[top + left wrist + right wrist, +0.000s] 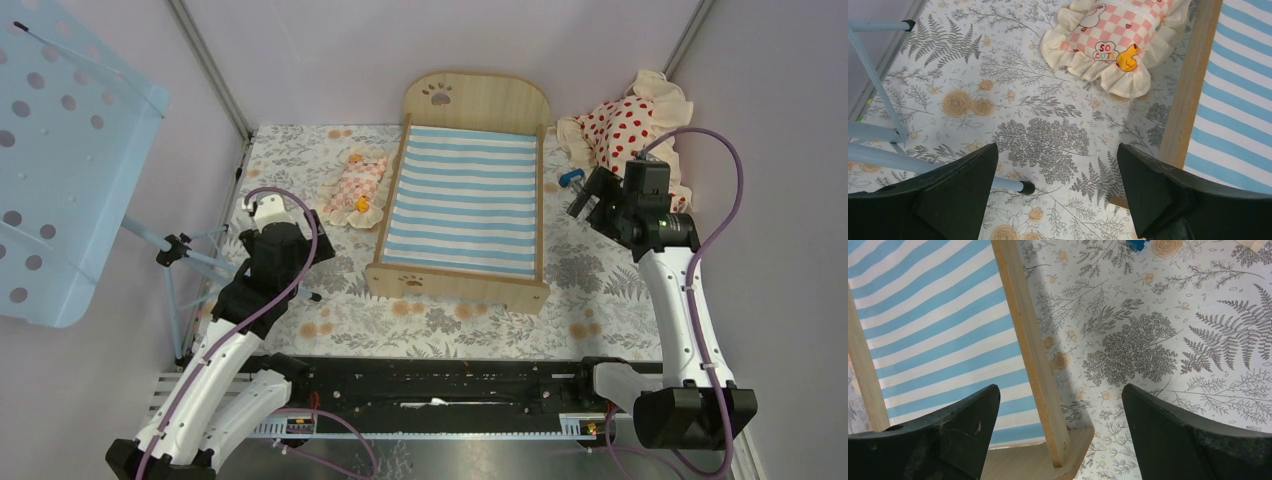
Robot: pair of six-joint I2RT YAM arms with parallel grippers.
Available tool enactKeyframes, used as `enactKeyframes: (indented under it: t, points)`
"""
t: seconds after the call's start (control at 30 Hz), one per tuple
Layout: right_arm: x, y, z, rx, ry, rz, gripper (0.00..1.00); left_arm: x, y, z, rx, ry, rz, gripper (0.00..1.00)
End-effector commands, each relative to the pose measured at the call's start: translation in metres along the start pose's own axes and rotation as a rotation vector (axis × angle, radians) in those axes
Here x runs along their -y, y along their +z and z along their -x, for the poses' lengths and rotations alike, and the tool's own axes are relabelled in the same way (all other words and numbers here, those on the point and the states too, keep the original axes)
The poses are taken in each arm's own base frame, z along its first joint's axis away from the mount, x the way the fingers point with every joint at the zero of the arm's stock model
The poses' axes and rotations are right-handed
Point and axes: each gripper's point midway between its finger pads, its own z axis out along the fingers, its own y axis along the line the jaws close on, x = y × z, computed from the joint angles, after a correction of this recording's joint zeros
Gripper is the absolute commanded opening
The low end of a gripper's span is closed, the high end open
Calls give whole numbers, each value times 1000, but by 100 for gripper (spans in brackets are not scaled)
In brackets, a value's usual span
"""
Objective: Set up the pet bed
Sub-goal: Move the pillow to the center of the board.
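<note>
pet bed [462, 200] stands between the arms, mattress bare; pillow [357, 187] just beside its left rail, blanket [625, 125] heaped at its right rear. left gripper [1056, 150] and right gripper [1060, 390] both gape wide, empty. judged step: approach, bedding not yet placed; the next move calls for a grasp on pillow or blanket.

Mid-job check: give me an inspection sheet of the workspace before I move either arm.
Surface: floral cloth, flat.
Job's things: pet bed upright, striped mattress bare; pillow on the cloth left of it; blanket bunched at its right rear.
Clutter: small blue object right of the bed, unidentifiable.
Grippers: left gripper and right gripper open, empty.
Cables: purple cable looped along each arm.
Surroundings: blue perforated stand at left; lilac walls.
</note>
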Motion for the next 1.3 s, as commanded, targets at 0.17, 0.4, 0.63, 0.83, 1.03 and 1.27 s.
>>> enactKeyframes:
  t: [0.17, 0.4, 0.63, 0.83, 1.03, 1.27]
  points:
    - [-26, -25, 38, 66, -126, 96, 100, 35, 1, 18, 4, -38, -138, 99]
    - [-33, -24, 46, 78, -117, 115, 100, 65, 50, 48, -70, -61, -88, 99]
    - [-35, -15, 41, 68, -99, 134, 100, 108, 130, 65, -160, -201, -272, 99]
    - [-35, -4, 43, 69, -86, 124, 100, 155, 165, 59, -218, -236, -453, 94]
    - [-39, -3, 45, 79, -56, 140, 100, 172, 191, 38, -286, -295, -456, 88]
    - [-36, 2, 46, 93, -42, 124, 99, 183, 227, 9, -370, -364, -442, 82]
